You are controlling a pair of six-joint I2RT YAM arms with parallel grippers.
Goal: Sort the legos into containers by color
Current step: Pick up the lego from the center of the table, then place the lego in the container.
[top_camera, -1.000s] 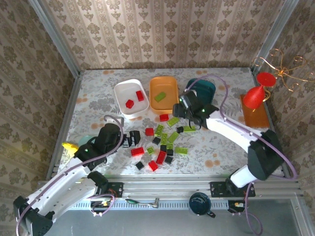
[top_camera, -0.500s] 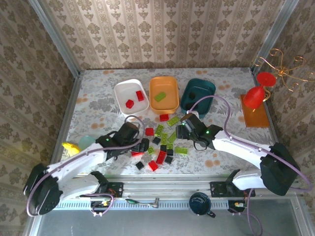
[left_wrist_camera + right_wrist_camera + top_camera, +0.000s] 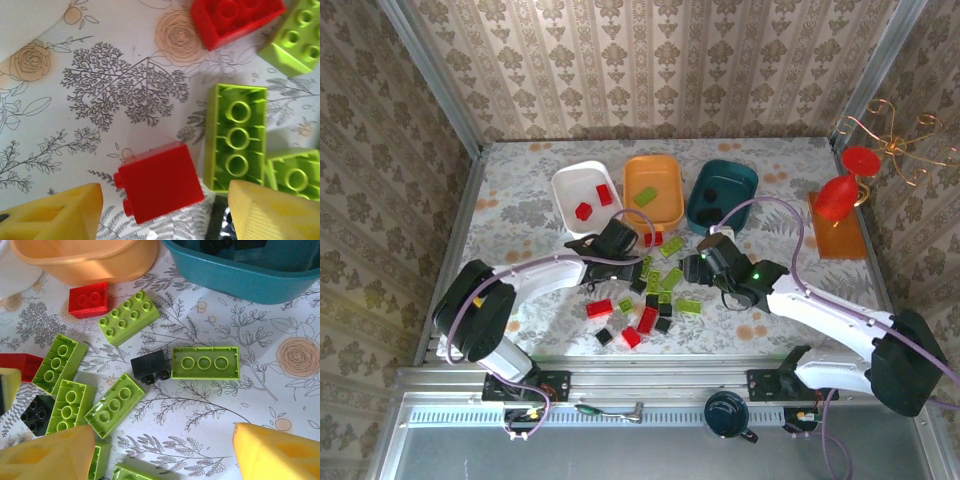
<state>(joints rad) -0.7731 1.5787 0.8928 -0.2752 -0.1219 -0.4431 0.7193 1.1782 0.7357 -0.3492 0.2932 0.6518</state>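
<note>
Straddling a red lego (image 3: pixel 159 181), the left hand (image 3: pixel 162 202) hangs with fingers (image 3: pixel 55 215) apart.

walls (image 3: pixel 640 60): beige damask wallpaper | table (image 3: pixel 520 215): white floral top | rail (image 3: pixel 650 375): grey metal

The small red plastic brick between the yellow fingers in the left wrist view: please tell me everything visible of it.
The small red plastic brick is glossy and roughly square. It lies on its side on the flower-printed table cover, a smooth face up, studs pointing to the picture's left. It sits between the yellow fingers of the left gripper, which do not touch it. A lime-green oblong brick, upside down, lies close on its right.
</note>
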